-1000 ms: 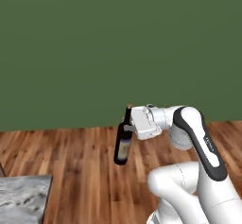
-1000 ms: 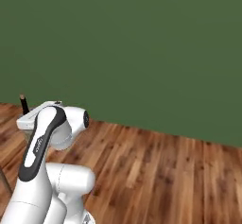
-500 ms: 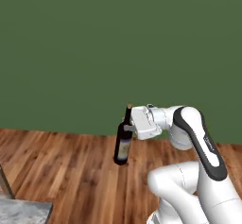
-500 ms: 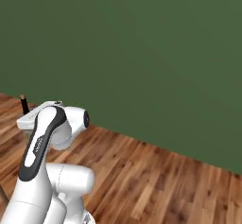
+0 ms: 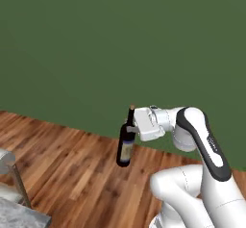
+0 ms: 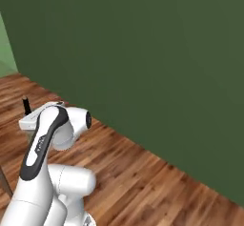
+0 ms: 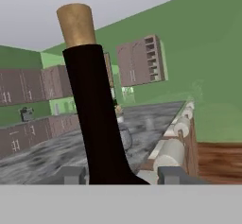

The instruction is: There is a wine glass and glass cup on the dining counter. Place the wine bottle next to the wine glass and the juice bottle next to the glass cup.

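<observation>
My gripper is shut on the neck of the wine bottle, a dark bottle with a pale label that hangs upright over the wooden floor. In the hand view the bottle's black neck and tan cork rise between my gripper's two fingertips. The bottle's top also pokes up behind the arm. Beyond the neck lies the marbled dining counter. A greyish rounded glass, likely the wine glass, stands on it, half hidden by the neck. The juice bottle and glass cup are hidden or too small to tell.
A corner of the marbled counter and a round stool sit at the lower left. More stools line the counter's edge. A dark green wall stands ahead, and brown wall cabinets hang beyond the counter.
The whole picture has shifted, so the base has moved. The counter corner slid down and left and a stool came into view. The arm still holds the bottle in the same pose.
</observation>
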Robot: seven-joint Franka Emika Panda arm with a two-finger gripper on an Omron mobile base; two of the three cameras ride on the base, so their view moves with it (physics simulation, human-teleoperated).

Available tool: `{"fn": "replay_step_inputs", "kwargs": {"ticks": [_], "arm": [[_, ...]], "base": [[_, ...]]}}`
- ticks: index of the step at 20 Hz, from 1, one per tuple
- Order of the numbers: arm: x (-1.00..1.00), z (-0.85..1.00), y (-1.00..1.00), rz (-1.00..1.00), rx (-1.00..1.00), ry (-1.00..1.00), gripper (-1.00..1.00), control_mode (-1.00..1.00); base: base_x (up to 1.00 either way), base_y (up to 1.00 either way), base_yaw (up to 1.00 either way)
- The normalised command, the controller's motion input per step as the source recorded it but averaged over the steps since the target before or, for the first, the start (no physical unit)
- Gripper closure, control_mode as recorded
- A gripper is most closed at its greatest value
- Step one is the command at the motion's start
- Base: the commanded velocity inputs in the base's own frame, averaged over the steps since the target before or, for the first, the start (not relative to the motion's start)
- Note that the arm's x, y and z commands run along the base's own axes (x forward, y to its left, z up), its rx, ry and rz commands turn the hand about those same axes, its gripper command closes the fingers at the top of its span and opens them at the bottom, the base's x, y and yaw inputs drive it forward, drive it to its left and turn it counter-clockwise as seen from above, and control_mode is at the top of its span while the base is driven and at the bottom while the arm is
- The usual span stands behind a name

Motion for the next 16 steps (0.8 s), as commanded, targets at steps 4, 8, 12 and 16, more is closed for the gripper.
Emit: {"fn": "replay_step_inputs", "kwargs": {"ticks": [4,8,12,16], "arm": [[0.0,0.0,0.0,0.0,0.0,0.0,1.0,1.0],[0.0,0.0,0.0,0.0,0.0,0.0,1.0,1.0],[0.0,0.0,0.0,0.0,0.0,0.0,1.0,1.0],[0.0,0.0,0.0,0.0,0.0,0.0,1.0,1.0]], "base": [[0.71,0.04,0.44],[0.73,0.05,0.43],[0.78,0.01,0.38],[0.84,0.0,0.27]]}}
